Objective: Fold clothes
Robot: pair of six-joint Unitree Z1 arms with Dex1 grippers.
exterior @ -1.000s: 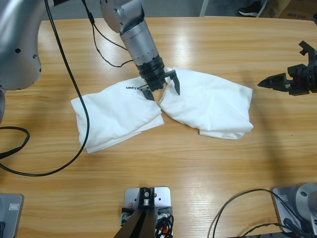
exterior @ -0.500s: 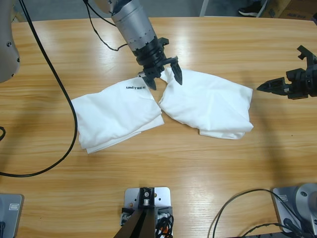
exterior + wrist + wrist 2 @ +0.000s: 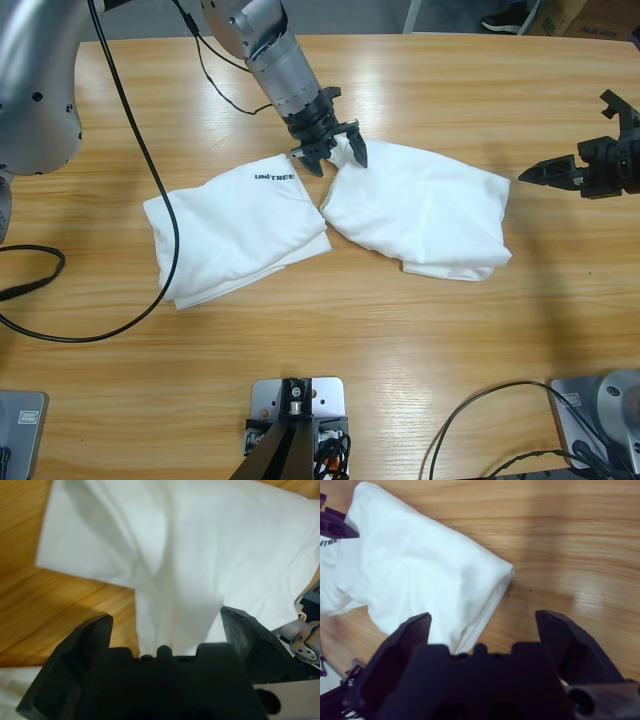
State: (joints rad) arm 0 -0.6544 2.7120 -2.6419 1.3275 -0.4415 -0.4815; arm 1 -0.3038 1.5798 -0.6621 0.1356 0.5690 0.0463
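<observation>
Two folded white clothes lie side by side in the middle of the table. The left shirt carries small black lettering near its top edge. The plain right shirt fills the left wrist view and shows in the right wrist view. My left gripper is open, its jaws straddling the right shirt's far left corner, gripping nothing. My right gripper is open above bare wood, a little right of the same shirt.
Black cables trail across the table's left side from the left arm. Bare wood lies in front of the shirts and along the far edge. Boxes and a shoe stand on the floor beyond the table's far right corner.
My left gripper has moved away from the gap between the two shirts toward the far edge, onto the right shirt's corner. My right gripper has barely shifted.
</observation>
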